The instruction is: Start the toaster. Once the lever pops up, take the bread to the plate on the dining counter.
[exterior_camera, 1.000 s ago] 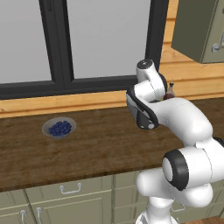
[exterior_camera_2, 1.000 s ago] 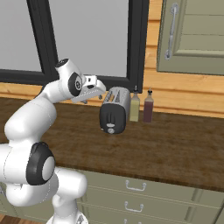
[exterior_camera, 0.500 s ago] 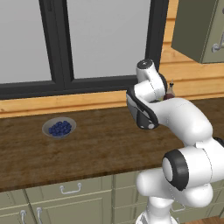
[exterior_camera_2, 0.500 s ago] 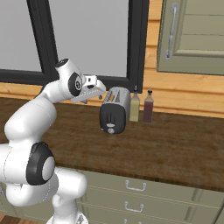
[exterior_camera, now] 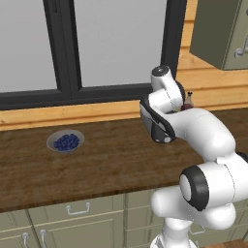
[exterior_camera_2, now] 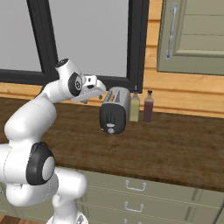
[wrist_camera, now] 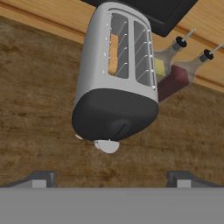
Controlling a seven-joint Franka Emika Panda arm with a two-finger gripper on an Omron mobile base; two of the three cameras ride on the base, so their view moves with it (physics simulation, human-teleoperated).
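End effector (wrist_camera: pixel 111 179) jaws stand wide apart with nothing between them, the two dark tips well to either side in the hand view, hovering short of the toaster's (exterior_camera_2: pixel 114 110) dark front end and not touching it. In the right base view the hand sits just to the left of the toaster, above the brown wood desk (exterior_camera_2: pixel 175 148), pointing toward it. The toaster stands near the back of the desk by the window frame, with two small bottles (exterior_camera_2: pixel 141 106), one yellowish and one dark red, just beside it on its right. The bread (wrist_camera: pixel 113 54) is down in one of the two slots on top, seen as a tan slice behind the wire guides. A small pale lever knob (wrist_camera: pixel 107 146) shows low on the toaster's front face; it is pressed down. By my reading, the task is under way: the lever has been pushed down and the arm is holding still, waiting for it to pop up; the bread is not out, and carrying it to the plate is all to come. A grey bowl of blue berries (exterior_camera: pixel 65 141) rests on the desk well to the left of the arm.
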